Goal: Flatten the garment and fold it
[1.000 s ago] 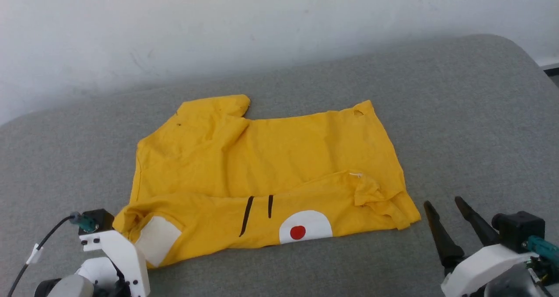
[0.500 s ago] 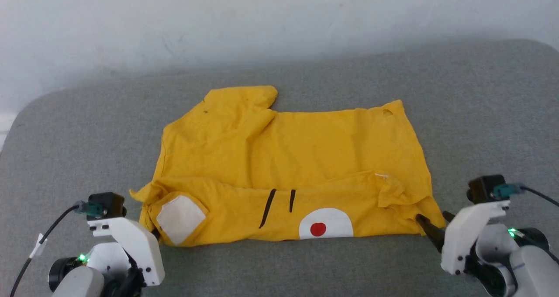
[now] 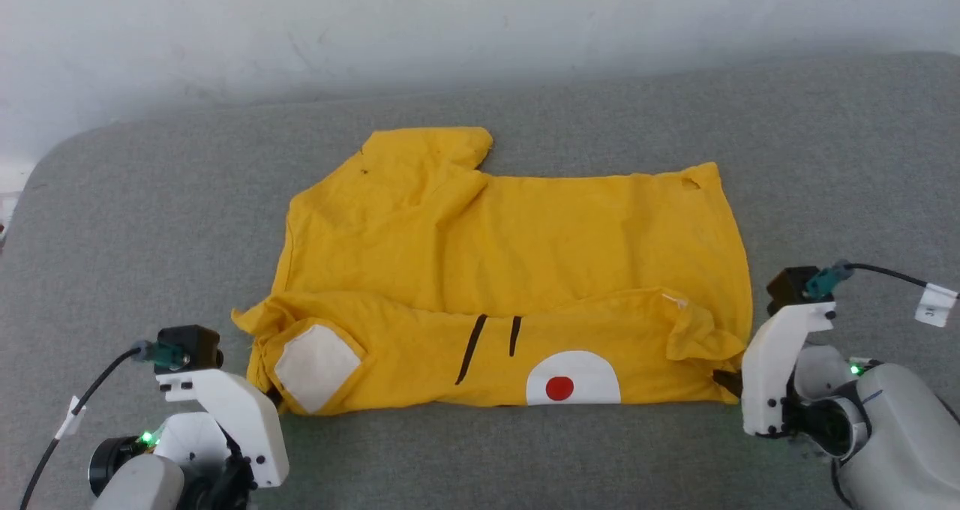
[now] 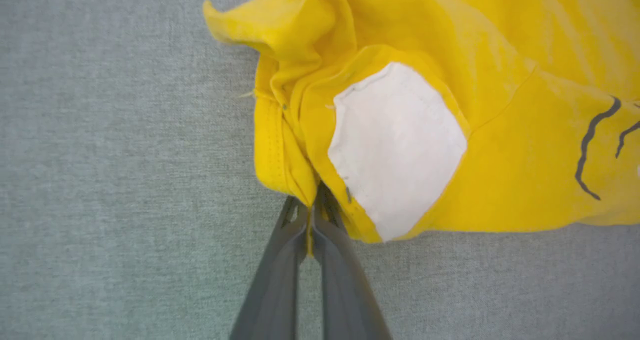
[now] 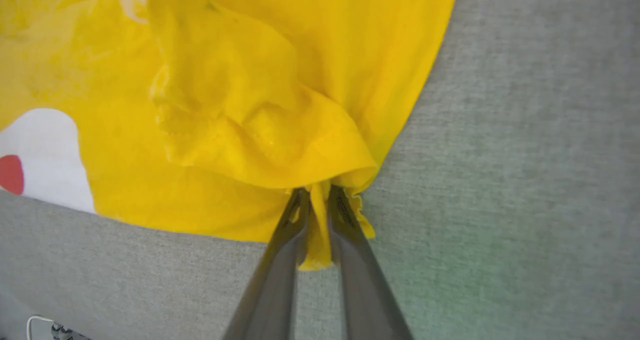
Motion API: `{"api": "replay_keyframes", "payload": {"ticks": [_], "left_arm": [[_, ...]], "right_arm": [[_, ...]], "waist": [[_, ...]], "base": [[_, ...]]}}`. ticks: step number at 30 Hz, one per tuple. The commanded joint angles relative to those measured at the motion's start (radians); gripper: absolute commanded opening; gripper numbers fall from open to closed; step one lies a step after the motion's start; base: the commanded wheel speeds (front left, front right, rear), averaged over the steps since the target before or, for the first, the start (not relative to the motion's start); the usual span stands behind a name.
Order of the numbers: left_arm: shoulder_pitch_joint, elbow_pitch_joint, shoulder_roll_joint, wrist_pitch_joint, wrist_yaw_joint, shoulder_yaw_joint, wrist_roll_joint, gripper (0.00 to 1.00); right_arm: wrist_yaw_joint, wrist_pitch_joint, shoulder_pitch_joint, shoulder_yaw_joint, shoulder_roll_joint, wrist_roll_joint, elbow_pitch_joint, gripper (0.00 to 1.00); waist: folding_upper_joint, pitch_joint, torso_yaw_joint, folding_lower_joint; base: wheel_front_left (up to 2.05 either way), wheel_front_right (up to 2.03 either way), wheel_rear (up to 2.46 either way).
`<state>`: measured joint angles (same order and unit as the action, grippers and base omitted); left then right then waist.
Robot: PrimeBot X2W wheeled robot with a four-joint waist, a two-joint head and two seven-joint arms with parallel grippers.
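Bright yellow cotton T-shirt [image 3: 517, 270] lies rumpled on grey padded surface [image 3: 825, 157], near strip doubled over, red dot print [image 3: 559, 388] on it. Left gripper [image 4: 312, 205] clamped on hem corner left of dot; right gripper [image 5: 317, 200] closed on bunched corner right of dot. Suggest lifting both evenly and pulling taut. Bites look thin, may slip.

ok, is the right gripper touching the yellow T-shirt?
Touching. The right wrist view shows a bunched corner of the yellow T-shirt pinched between the right gripper's two fingers.
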<state>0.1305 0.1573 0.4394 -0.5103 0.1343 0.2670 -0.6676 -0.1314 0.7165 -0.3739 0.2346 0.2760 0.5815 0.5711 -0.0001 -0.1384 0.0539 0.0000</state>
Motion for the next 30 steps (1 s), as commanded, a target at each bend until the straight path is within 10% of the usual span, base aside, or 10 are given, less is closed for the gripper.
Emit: {"api": "replay_keyframes", "payload": {"ticks": [1,13,27,29,30], "left_arm": [[0.001,-0.003,-0.001,0.000,0.005,0.001,0.002,0.00],[-0.082,-0.081,0.039,-0.005,0.035,-0.012,0.005,0.00],[-0.356,-0.221,0.069,-0.026,0.140,-0.075,-0.041,0.00],[-0.366,-0.204,0.050,-0.010,0.146,-0.078,-0.049,0.00],[-0.368,-0.189,0.041,-0.003,0.146,-0.077,-0.053,0.22]], "right_arm": [[0.001,0.023,0.059,0.041,-0.040,0.007,0.050,0.00],[0.001,-0.189,0.070,0.092,0.041,-0.033,-0.104,0.00],[0.001,-0.195,0.326,0.028,0.062,-0.081,-0.278,0.00],[0.001,-0.190,0.357,0.025,0.052,-0.104,-0.268,0.49],[0.001,-0.193,0.369,0.022,0.041,-0.107,-0.265,1.00]], "waist": [[0.0001,0.008,0.002,0.0000],[0.0001,0.157,-0.003,0.0000],[0.0001,0.212,0.002,0.0000],[0.0001,0.207,0.000,0.0000],[0.0001,0.204,0.001,0.0000]], "base": [[0.00,0.00,0.00],[0.00,0.00,0.00],[0.00,0.00,0.00],[0.00,0.00,0.00],[0.00,0.00,0.00]]}}
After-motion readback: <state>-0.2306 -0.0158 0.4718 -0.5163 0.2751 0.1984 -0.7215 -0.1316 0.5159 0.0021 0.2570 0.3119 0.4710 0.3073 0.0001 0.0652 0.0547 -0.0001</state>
